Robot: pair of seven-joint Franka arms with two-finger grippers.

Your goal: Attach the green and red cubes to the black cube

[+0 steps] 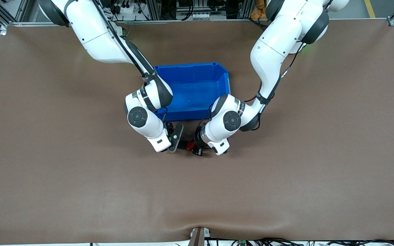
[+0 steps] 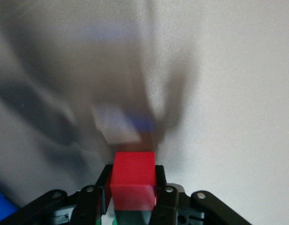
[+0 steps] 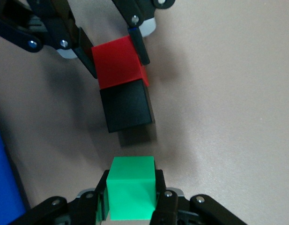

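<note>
My right gripper (image 1: 173, 138) is shut on the green cube (image 3: 132, 194), low over the table just in front of the blue bin. My left gripper (image 1: 192, 146) is shut on the red cube (image 3: 117, 63), which sits flush against the black cube (image 3: 128, 108). In the right wrist view a narrow strip of table shows between the green cube and the black cube, so they are apart. The left wrist view has the red cube (image 2: 133, 180) clamped between its fingers. From the front, the black cube (image 1: 183, 146) is a dark patch between the two hands.
The blue bin (image 1: 226, 73) stands just farther from the front camera than both grippers, and the right arm's wrist hangs over its rim. Brown table surface (image 1: 286, 177) stretches wide toward both ends and toward the front camera.
</note>
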